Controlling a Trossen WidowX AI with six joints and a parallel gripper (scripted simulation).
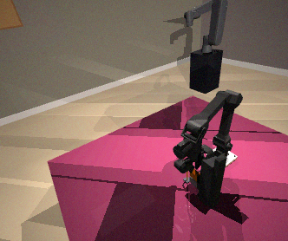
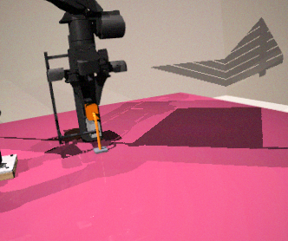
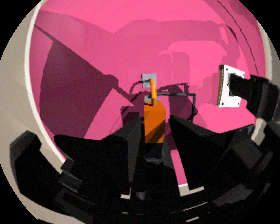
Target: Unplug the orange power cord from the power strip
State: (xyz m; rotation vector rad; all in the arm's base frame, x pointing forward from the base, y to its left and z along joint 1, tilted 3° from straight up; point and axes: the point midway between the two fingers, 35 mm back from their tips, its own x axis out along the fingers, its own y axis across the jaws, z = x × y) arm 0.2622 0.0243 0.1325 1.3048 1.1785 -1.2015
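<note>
The orange plug (image 2: 91, 111) (image 3: 154, 122) is best straddled squarely before closing; the gripper (image 2: 90, 100) (image 3: 155, 119) is held partly open, with nothing gripped.

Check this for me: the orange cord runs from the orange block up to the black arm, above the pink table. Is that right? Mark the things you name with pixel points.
Not quite: the orange cord (image 1: 188, 174) (image 2: 98, 132) (image 3: 153, 89) runs from the orange block (image 1: 194, 174) (image 2: 92, 110) (image 3: 154, 120) down to a small grey piece (image 1: 186, 180) (image 2: 101, 150) (image 3: 145, 78), above the pink table (image 1: 114, 152) (image 2: 179, 195) (image 3: 166, 30). The exterior view shows it.
</note>
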